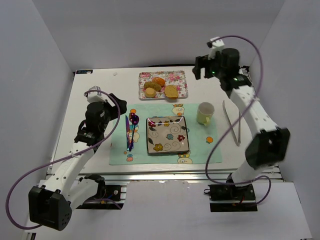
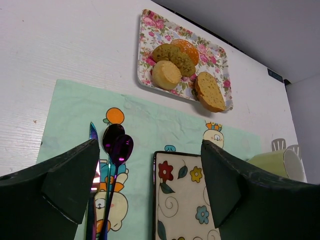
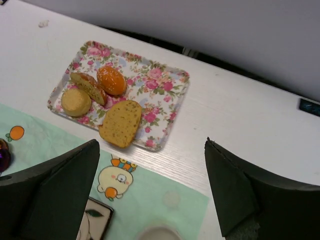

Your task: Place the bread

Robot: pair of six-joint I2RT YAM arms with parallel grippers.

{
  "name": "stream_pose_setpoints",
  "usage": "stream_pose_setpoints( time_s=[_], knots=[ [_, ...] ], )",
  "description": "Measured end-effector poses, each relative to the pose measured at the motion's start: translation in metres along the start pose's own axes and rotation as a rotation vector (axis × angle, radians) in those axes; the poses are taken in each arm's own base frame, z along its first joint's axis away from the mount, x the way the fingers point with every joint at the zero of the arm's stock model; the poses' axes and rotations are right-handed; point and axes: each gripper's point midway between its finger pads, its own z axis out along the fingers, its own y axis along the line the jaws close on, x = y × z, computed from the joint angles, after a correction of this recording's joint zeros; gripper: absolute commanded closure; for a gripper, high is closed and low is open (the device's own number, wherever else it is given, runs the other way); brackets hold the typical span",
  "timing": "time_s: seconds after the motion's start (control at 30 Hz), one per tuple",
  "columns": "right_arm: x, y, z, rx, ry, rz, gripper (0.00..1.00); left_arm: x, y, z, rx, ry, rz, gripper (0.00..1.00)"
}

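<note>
Right gripper: we are seeing the right gripper (image 3: 151,145) hanging with its jaws spread wide and nothing between them, in the upper right of the top view, looking down on the floral tray (image 3: 170,87).
Left gripper: the left gripper (image 2: 149,145) is likewise gaping and carrying nothing, hovering at the left of the top view above the cutlery (image 2: 112,150) on the green placemat (image 2: 65,110).
Bread: we are finding the bread all on the tray, at the top centre of the top view. A flat slice (image 3: 120,122) is lying at the tray's lower edge in the right wrist view, with a round bun (image 3: 76,101) to its left, an orange roll (image 3: 111,80) above it, and a darker wedge (image 3: 88,85) touching both bun and roll.
Handling: we are judging every piece light, soft and crumbly; a hard squeeze would be denting or tearing it.
Where to hold: we are favouring the flat slice, which is lying apart from the others, taken across its narrower width with the jaws coming straight down.
Destination: we are assuming the square plate (image 1: 167,135), sitting empty at the centre of the placemat.
Surroundings: a mug (image 1: 205,113) is standing just right of the plate, and tongs (image 1: 232,122) are lying on the bare table (image 1: 100,95) further right.
</note>
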Motion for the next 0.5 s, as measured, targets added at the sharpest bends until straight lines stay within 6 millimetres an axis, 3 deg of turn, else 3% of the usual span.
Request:
stream_pose_setpoints(
  time_s=[0.07,0.13,0.17,0.23,0.27,0.3,0.33,0.43,0.47,0.5],
  knots=[
    [-0.006,-0.005,-0.045,0.008,-0.055,-0.027,0.13,0.0,0.0,-0.001,0.001,-0.001,0.006,0.12],
    [0.008,-0.018,-0.084,-0.011,-0.07,-0.08,0.24,-0.001,0.0,-0.001,0.003,-0.004,0.013,0.2],
    [0.018,-0.027,-0.1,-0.013,-0.068,-0.097,0.44,-0.001,0.0,-0.001,0.005,-0.006,0.013,0.41],
    [0.05,-0.053,-0.13,-0.003,-0.033,-0.117,0.68,0.0,-0.001,0.0,0.013,-0.008,0.019,0.83],
    [0.066,-0.065,-0.141,0.013,-0.007,-0.114,0.85,0.001,-0.001,0.0,0.017,-0.008,0.012,1.0],
    [0.084,-0.074,-0.151,0.022,0.028,-0.101,0.89,0.003,0.0,0.0,0.02,-0.006,0.018,1.0],
    [0.1,-0.079,-0.158,0.024,0.062,-0.081,0.88,0.004,0.0,0.001,0.026,-0.004,0.018,1.0],
    [0.154,-0.086,-0.181,0.043,0.18,-0.003,0.44,0.011,-0.002,0.003,0.051,0.007,0.021,0.97],
    [0.17,-0.088,-0.187,0.062,0.219,0.029,0.19,0.013,-0.003,0.004,0.057,0.014,0.022,0.87],
    [0.186,-0.091,-0.192,0.088,0.262,0.051,0.13,0.015,-0.004,0.005,0.065,0.019,0.027,0.61]
  ],
)
